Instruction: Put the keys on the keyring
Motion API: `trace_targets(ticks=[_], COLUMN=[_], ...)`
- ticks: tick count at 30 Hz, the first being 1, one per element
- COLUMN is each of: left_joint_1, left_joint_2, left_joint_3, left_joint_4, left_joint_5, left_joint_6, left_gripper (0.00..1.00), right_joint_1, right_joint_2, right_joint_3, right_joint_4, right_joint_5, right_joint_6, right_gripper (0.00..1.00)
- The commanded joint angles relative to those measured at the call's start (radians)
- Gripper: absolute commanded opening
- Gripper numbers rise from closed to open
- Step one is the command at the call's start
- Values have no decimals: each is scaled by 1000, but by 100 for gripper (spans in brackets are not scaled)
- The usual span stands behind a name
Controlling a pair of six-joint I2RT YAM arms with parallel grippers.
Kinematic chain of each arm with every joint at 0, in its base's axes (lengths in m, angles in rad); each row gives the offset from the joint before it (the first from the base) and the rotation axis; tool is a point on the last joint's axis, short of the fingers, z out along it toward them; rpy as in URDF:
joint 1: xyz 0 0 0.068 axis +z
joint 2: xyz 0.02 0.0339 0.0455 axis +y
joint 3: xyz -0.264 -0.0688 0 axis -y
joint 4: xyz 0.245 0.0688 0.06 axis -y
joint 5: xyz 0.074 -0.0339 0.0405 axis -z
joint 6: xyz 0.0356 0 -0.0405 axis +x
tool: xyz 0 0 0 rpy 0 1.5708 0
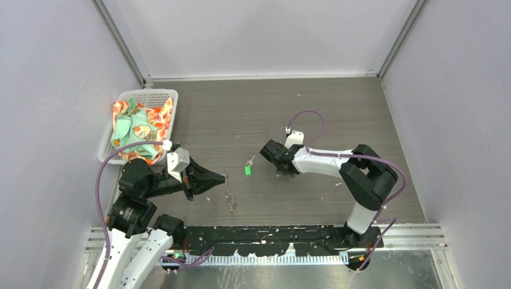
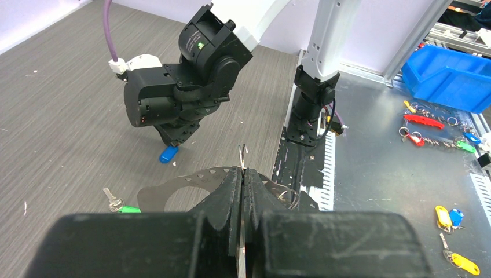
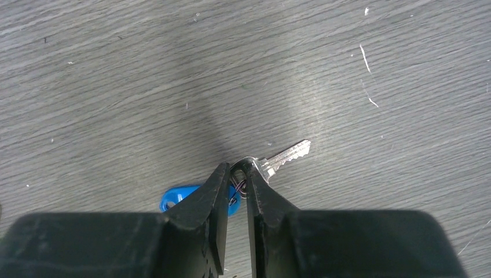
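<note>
My left gripper (image 1: pixel 223 176) is shut on the keyring (image 1: pixel 229 197), a thin grey wire loop that hangs from the jaws well above the table. In the left wrist view the wire (image 2: pixel 242 156) sticks up from between the closed jaws of my left gripper (image 2: pixel 244 172). The green-headed key (image 1: pixel 247 169) lies on the table between the arms, and it shows in the left wrist view (image 2: pixel 123 208). My right gripper (image 1: pixel 279 170) is low on the table. In the right wrist view my right gripper (image 3: pixel 238 172) is closing on the metal head of the blue-tagged key (image 3: pixel 284 156). Its blue tag (image 3: pixel 173 197) lies beside the left finger.
A white basket (image 1: pixel 169 96) holding patterned cloth stands at the back left. In the left wrist view a blue bin (image 2: pixel 451 75) and several coloured key tags (image 2: pixel 425 121) lie on the metal shelf beyond the right arm's base (image 2: pixel 310 116).
</note>
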Motion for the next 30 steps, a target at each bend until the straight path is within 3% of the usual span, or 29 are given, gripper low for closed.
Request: trace_targets(ticks=[1, 7, 12, 20, 23, 30], left_joint_1=[0, 0, 0, 0, 0, 0], left_joint_2=[-5, -5, -2, 0, 8, 52], left_joint_3=[12, 11, 10, -3, -9, -18], left_joint_4=[21, 23, 25, 24, 7, -64], left_joint_5=[-5, -5, -5, -20, -79, -188], left_joint_6=[-13, -16, -16, -15, -12, 24], left_gripper=[1, 1, 1, 1, 1, 0], right_joint_1=[-1, -1, -2, 0, 21, 36], right_joint_2=[-51, -65, -75, -122, -196, -551], right_joint_3=[-8, -20, -20, -8, -36, -294], right_joint_4=[-8, -11, -18, -8, 78, 483], right_joint_5=[24, 26, 31, 24, -49, -549], right_joint_6=[25, 29, 26, -58, -185, -505], right_gripper=[21, 15, 1, 1, 1, 1])
